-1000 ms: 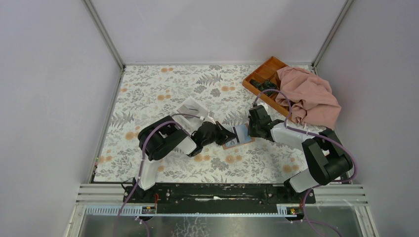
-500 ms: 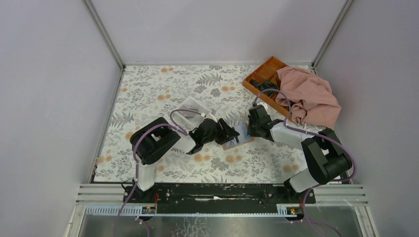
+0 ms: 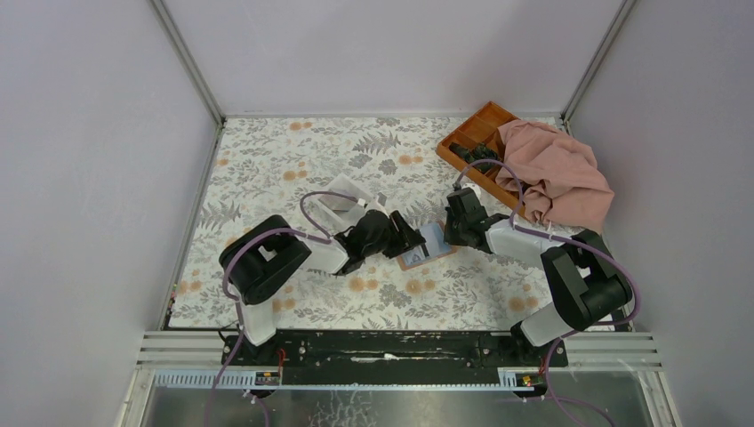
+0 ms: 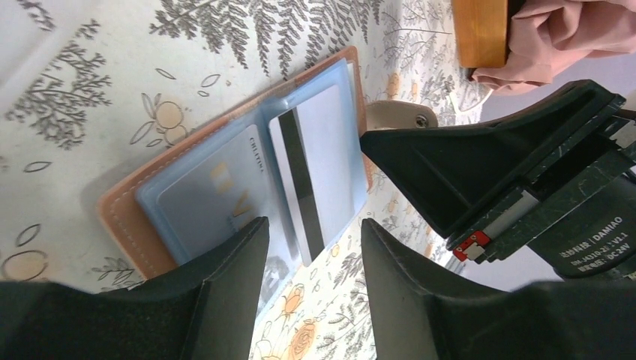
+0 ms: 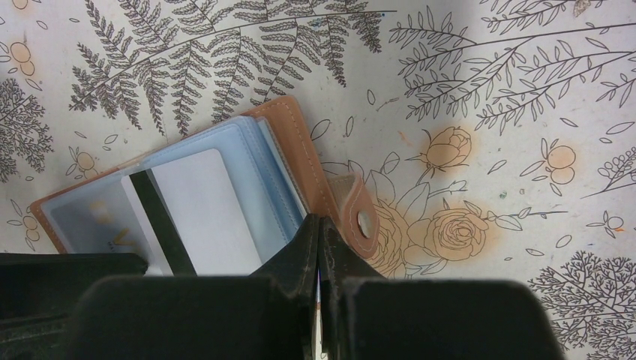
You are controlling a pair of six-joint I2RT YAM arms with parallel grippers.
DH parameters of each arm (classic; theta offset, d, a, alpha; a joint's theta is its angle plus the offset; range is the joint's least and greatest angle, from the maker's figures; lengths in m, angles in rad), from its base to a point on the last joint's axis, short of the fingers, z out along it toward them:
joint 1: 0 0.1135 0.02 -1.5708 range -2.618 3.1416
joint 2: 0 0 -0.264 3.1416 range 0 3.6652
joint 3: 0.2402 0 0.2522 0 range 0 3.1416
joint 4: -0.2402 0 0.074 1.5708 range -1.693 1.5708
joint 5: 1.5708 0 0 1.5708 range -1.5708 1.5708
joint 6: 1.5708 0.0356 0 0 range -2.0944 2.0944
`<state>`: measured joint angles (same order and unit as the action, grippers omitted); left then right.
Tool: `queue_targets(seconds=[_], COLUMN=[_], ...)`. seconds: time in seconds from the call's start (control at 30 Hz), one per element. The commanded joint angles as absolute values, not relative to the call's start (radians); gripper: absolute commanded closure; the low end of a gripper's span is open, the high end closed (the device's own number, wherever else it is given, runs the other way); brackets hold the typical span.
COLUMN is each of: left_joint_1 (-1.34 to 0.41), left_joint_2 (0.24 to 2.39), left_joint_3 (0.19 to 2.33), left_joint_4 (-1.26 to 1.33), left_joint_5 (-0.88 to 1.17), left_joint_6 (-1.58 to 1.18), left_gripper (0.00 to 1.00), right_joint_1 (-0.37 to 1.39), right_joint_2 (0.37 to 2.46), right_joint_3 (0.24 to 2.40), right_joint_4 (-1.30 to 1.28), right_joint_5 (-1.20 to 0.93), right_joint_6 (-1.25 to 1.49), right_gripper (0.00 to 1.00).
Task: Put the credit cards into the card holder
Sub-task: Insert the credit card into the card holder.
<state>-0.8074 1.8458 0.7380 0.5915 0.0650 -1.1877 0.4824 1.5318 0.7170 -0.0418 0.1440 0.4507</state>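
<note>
The card holder (image 3: 425, 246) lies open on the flowered table, tan outside with blue plastic sleeves inside (image 4: 225, 161). One credit card (image 4: 311, 169), white-grey with a black stripe, rests on its right half; I cannot tell how deep it sits in a sleeve. A second card (image 4: 214, 195) with gold lettering shows through the left sleeve. My left gripper (image 4: 311, 236) stands open just short of the holder, nothing between its fingers. My right gripper (image 5: 319, 223) is shut, its tip pressed on the holder's right edge (image 5: 300, 150) beside the snap tab (image 5: 363, 219).
A white box (image 3: 342, 197) stands behind the left gripper. At the back right sits an orange compartment tray (image 3: 476, 142), half covered by a pink cloth (image 3: 556, 173). Grey walls close in the table on three sides.
My left gripper has opened, let go of the striped card and drawn back a little to the left. The card stays on the holder. The right gripper has not moved.
</note>
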Motion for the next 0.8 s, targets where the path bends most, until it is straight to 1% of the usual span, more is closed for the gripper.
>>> queue_targets(seconds=[0.0,0.13,0.27,0.37,0.43,0.53,0.6,0.77], left_joint_1=[-0.819,-0.830,-0.845,-0.854,-0.859,-0.873,-0.884,-0.902], left_joint_2=[1.812,1.785,1.782,1.789,1.799,1.817,1.828,1.845], left_joint_3=[0.754,0.775,0.829,0.856,0.881,0.918,0.943,0.972], left_joint_4=[0.444,0.390,0.310,0.270,0.244,0.199,0.163,0.114], left_joint_5=[-0.027,-0.078,-0.120,-0.135,-0.134,-0.150,-0.168,-0.196], left_joint_6=[-1.105,-1.055,-0.981,-0.939,-0.910,-0.868,-0.843,-0.809], left_gripper=[0.45,0.51,0.62,0.78,0.87,0.97,1.00,1.00], right_joint_1=[0.478,0.478,0.478,0.478,0.477,0.478,0.478,0.477], right_joint_2=[1.546,1.548,1.551,1.554,1.555,1.557,1.559,1.562], right_joint_3=[0.738,0.739,0.739,0.738,0.741,0.742,0.744,0.746], right_joint_4=[-0.051,-0.051,-0.048,-0.048,-0.048,-0.048,-0.049,-0.049], right_joint_5=[0.133,0.131,0.128,0.128,0.127,0.126,0.127,0.126], right_joint_6=[0.461,0.462,0.463,0.463,0.463,0.463,0.462,0.461], right_gripper=[1.00,1.00,1.00,1.00,1.00,1.00,1.00,1.00])
